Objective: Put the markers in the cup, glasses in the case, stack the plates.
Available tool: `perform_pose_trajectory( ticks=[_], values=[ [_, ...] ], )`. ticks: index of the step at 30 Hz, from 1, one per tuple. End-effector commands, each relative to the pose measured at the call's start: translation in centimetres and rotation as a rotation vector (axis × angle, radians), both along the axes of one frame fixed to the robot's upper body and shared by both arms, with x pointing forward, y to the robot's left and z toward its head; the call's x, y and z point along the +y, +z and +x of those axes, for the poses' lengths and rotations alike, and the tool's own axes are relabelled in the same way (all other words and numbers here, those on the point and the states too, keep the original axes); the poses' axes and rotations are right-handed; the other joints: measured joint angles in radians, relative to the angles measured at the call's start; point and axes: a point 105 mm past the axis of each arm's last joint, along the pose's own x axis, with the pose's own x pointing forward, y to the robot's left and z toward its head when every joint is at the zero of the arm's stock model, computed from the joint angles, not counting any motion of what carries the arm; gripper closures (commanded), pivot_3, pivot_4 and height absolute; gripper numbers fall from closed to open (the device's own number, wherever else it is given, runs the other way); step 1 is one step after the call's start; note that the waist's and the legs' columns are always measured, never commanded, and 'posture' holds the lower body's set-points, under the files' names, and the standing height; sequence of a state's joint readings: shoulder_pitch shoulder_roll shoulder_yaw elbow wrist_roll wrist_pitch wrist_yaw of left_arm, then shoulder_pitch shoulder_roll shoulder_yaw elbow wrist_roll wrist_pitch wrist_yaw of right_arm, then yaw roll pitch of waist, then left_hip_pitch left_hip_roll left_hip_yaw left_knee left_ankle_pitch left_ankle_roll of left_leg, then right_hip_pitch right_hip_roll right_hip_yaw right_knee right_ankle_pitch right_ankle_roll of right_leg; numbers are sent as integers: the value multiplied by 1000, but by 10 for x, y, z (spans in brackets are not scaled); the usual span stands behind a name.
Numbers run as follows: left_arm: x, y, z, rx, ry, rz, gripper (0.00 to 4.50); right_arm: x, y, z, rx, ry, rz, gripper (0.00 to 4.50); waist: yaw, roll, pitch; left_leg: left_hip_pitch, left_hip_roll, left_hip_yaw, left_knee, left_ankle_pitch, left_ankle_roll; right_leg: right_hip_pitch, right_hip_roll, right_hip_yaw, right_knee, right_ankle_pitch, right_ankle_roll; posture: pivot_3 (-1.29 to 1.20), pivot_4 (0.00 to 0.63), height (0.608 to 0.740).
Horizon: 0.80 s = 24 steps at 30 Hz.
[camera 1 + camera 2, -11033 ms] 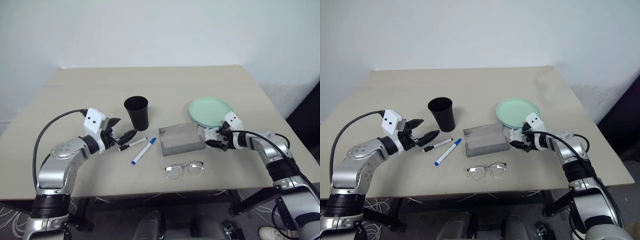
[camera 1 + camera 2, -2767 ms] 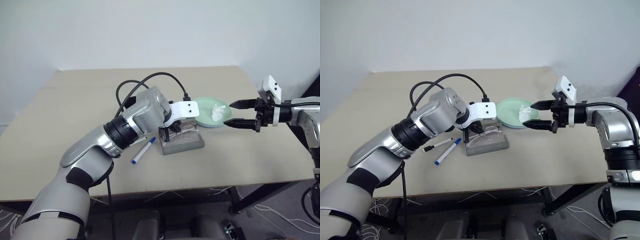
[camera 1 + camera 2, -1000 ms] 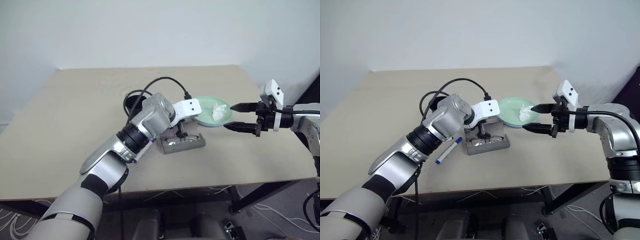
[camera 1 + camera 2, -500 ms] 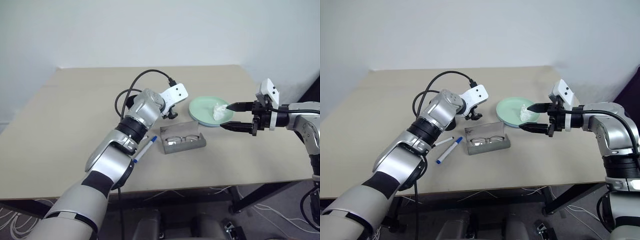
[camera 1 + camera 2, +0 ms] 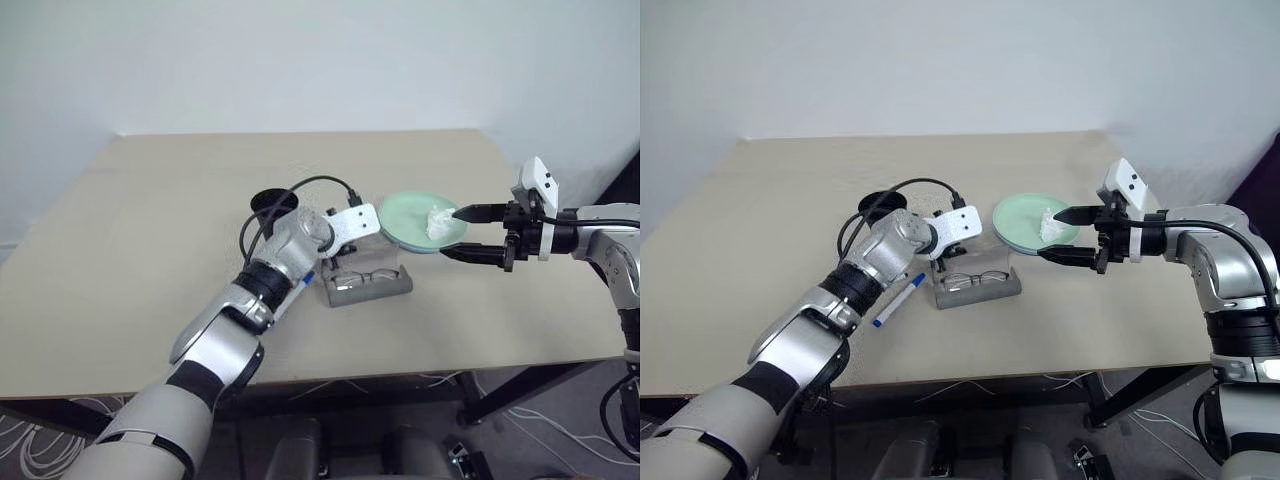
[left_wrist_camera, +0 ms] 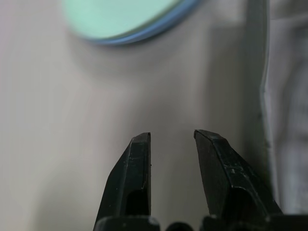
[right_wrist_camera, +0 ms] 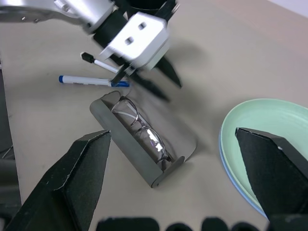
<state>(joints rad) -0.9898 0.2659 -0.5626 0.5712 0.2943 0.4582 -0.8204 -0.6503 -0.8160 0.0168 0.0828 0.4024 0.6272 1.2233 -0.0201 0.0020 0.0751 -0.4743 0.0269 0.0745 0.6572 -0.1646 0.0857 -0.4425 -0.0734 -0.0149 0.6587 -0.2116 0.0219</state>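
Left gripper (image 7: 159,79) now lower behind case (image 7: 144,144), beige table (image 5: 150,250).

**Glasses in open case, two arms over table**

L arm reaches across the table (image 5: 770,200), its gripper (image 5: 940,262) just behind the open grey case (image 5: 978,285) w/ glasses (image 5: 971,280) inside. Blue-capped marker (image 5: 898,301) lies beside the case. R gripper (image 5: 1065,236), fingers spread wide, at mint plate (image 5: 1025,220) holding white tissue (image 5: 1048,225).

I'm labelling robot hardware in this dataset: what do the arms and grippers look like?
Both arms are silver-grey metal with black joint bands. A looping black cable runs to the left wrist. Each wrist carries a white block with two dark dots. The left gripper and right gripper each have two tapered black fingers.
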Motion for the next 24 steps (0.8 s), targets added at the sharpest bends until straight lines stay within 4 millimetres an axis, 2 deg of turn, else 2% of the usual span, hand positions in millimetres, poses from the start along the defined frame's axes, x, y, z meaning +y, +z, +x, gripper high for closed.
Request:
perform_pose_trajectory(
  ticks=[1,6,9,13,16,18,20,22,24],
  values=[
    [-11,18,-16,-34,-102,-2,3045,3,16,-1,-58,14,9,0,0,0,0,0,0,0,0,0,0,0,0,0,0,0,0,0,0,725],
    [-11,18,-36,-29,-147,11,3045,4,16,1,-59,18,9,0,0,1,0,0,0,0,0,0,0,0,0,0,0,0,-1,0,0,725],
    [-7,10,-46,8,-158,22,3045,5,16,2,-60,22,10,0,0,1,-1,0,1,0,1,0,0,0,1,0,0,1,-1,0,0,725],
    [-4,2,-50,29,-125,5,3045,6,18,3,-63,26,10,0,0,2,-1,0,1,0,2,0,0,1,1,0,0,2,0,0,0,725],
    [0,14,-45,5,-86,-60,3045,7,19,4,-66,28,10,0,0,3,-2,0,1,0,2,0,0,1,1,0,0,2,0,0,0,725],
    [1,28,-43,-8,-81,-186,3045,7,19,4,-67,28,10,0,0,3,-2,0,1,0,2,0,0,1,1,0,0,3,0,0,0,725],
    [14,35,-40,13,-20,-269,3045,7,18,5,-67,25,9,0,0,3,-2,0,2,0,2,0,0,0,2,0,0,4,-1,0,0,725],
    [31,36,-40,40,56,-307,2689,6,18,4,-65,23,8,0,-1,3,-2,0,2,0,2,0,0,0,2,0,0,4,-1,0,0,725],
    [46,35,-41,68,115,-330,2124,5,18,5,-65,21,8,0,-2,3,-2,0,3,0,2,0,0,0,3,0,0,4,-1,0,0,725]
  ],
)
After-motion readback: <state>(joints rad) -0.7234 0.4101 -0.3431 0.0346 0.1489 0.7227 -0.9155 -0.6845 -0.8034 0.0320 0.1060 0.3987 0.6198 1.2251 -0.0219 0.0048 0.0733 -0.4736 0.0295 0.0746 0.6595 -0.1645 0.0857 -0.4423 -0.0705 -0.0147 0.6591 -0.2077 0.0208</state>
